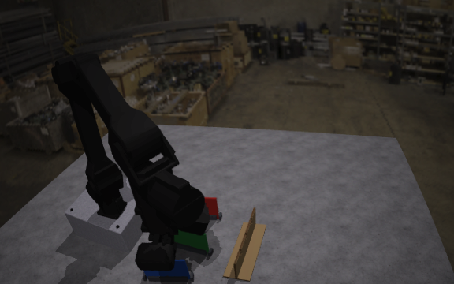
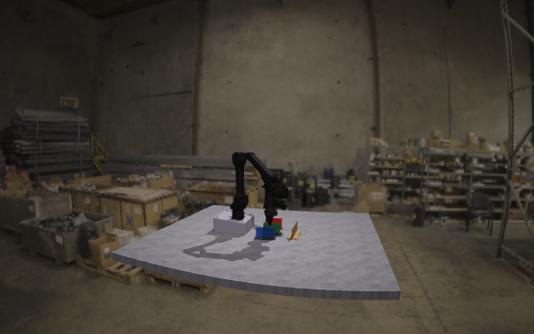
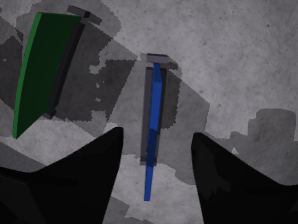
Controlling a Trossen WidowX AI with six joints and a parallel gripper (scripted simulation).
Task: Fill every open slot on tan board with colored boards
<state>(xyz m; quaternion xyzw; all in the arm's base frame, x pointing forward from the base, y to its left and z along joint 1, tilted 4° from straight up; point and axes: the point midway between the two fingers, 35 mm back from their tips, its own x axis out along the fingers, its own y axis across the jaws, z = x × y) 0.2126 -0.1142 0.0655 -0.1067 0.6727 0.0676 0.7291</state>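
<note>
Tan board (image 1: 245, 246) (image 2: 294, 230) standing, slots open | blue (image 1: 182, 269) (image 2: 265, 233) (image 3: 155, 107), green (image 1: 193, 241) (image 2: 273, 225) (image 3: 44, 62) and red (image 1: 211, 207) (image 2: 277, 223) boards holstered on its base side | our gripper (image 1: 155, 256) (image 2: 270, 223) (image 3: 157, 137) released — fingers astride blue | beyond tan board — bare table

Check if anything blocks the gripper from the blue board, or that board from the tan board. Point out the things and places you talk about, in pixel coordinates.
Nothing visible blocks either. The open gripper (image 3: 157, 137) is above the blue board (image 1: 182, 269) (image 2: 265, 233) (image 3: 155, 107), fingers on either side. The green board (image 1: 193, 241) (image 2: 273, 227) (image 3: 45, 65) sits beside that path to the tan board (image 1: 256, 244) (image 2: 295, 232).
</note>
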